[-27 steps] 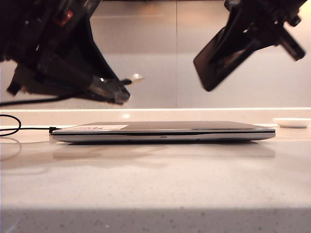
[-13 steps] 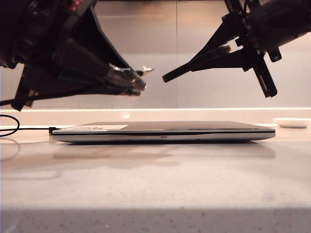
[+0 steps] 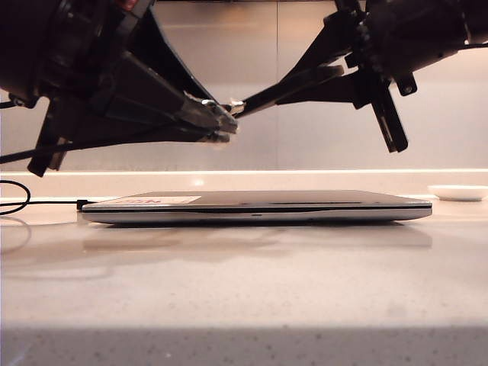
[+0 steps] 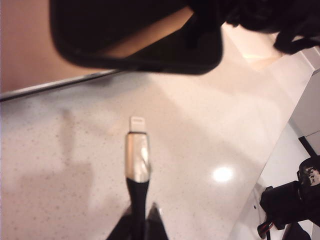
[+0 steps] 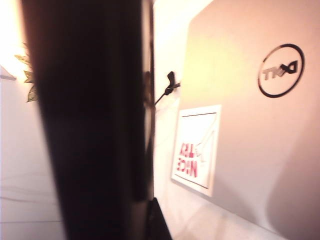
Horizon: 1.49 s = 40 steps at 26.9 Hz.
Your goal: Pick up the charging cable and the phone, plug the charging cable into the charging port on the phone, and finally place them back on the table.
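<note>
My left gripper (image 3: 223,126) hangs above the laptop, shut on the charging cable (image 4: 137,160) just behind its silvery connector. The white metal tip (image 3: 235,107) points to the right. In the left wrist view the gripper (image 4: 140,222) pinches the black cord, and the tip faces the end edge of the phone (image 4: 135,40) with a small gap. My right gripper (image 3: 347,80) is shut on the phone (image 3: 293,85), a thin black slab seen edge-on, sloping down to the left. Its low end sits right at the cable tip. The phone (image 5: 90,120) fills much of the right wrist view.
A closed silver laptop (image 3: 259,206) with a white-and-red sticker (image 5: 196,150) lies on the pale speckled table (image 3: 244,290) under both grippers. Another black cord (image 3: 23,202) runs to the laptop's left end. A small white dish (image 3: 457,192) sits at the far right.
Both arms closed in toward the middle. The phone swung from a steep tilt to nearly level, its low end arriving at the cable tip. The left gripper rose and moved right with the cable.
</note>
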Each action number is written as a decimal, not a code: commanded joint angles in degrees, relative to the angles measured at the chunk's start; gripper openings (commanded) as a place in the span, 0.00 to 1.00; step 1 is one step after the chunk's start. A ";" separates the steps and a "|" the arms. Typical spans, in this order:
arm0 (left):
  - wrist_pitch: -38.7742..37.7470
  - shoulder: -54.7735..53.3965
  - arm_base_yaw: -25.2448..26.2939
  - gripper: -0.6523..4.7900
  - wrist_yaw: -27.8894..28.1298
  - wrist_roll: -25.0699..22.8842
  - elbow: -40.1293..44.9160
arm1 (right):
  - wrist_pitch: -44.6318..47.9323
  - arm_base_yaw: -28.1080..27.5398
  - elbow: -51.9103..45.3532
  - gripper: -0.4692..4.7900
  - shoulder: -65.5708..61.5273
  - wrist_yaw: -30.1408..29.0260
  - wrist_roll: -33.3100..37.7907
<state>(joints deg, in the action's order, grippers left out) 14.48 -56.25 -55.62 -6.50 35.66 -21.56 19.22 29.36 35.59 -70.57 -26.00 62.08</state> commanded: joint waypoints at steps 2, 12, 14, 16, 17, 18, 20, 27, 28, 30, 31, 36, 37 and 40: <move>1.95 -0.02 0.00 0.11 -0.17 0.37 -0.13 | 2.58 1.86 0.31 0.08 -0.46 0.50 -0.11; 1.92 -0.28 0.00 0.11 -0.17 0.37 -0.13 | 2.97 2.62 0.31 0.08 -1.01 0.39 0.09; 1.92 -0.28 0.00 0.11 -0.17 0.37 -0.13 | 2.97 2.64 0.31 0.08 -1.01 0.37 0.09; 1.95 -0.28 0.00 0.11 -0.17 0.37 -0.13 | 2.99 2.64 0.31 0.08 -1.01 0.11 0.09; 1.95 -0.28 0.00 0.11 -0.17 0.37 -0.13 | 2.99 2.64 0.31 0.08 -1.01 -0.07 0.09; 1.92 -0.28 0.00 0.11 -0.17 0.37 -0.13 | 2.99 2.64 0.31 0.08 -1.01 -0.07 0.09; 1.92 -0.28 0.00 0.11 -0.17 0.37 -0.13 | 3.02 2.64 0.33 0.08 -1.01 -0.07 0.13; 1.92 -0.28 0.00 0.11 -0.17 0.37 -0.13 | 3.80 2.64 0.33 0.08 -1.01 -0.92 2.60; 1.95 -0.28 0.00 0.11 -0.17 0.37 -0.13 | 3.76 2.64 0.31 0.08 -1.01 -1.01 2.58; 1.95 -0.28 0.02 0.11 -0.17 0.37 -0.13 | 3.78 2.64 0.31 0.08 -1.03 -1.14 2.34; 1.95 -0.28 0.02 0.11 -0.17 0.37 -0.13 | 3.78 2.64 0.31 0.08 -1.01 -1.11 2.12; 1.95 -0.28 0.02 0.11 -0.17 0.37 -0.13 | 3.74 2.64 0.31 0.08 -1.03 -0.94 0.66; 1.95 -0.28 0.02 0.11 -0.17 0.37 -0.13 | 3.74 2.64 0.31 0.08 -1.03 -0.94 0.66; 1.95 -0.28 0.04 0.11 -0.17 0.37 -0.13 | 3.69 2.73 0.31 0.08 -1.03 -1.33 0.55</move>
<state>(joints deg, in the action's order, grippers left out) 15.64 -56.64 -55.62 -6.50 35.88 -21.56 20.05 31.94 35.46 -72.05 -26.68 63.11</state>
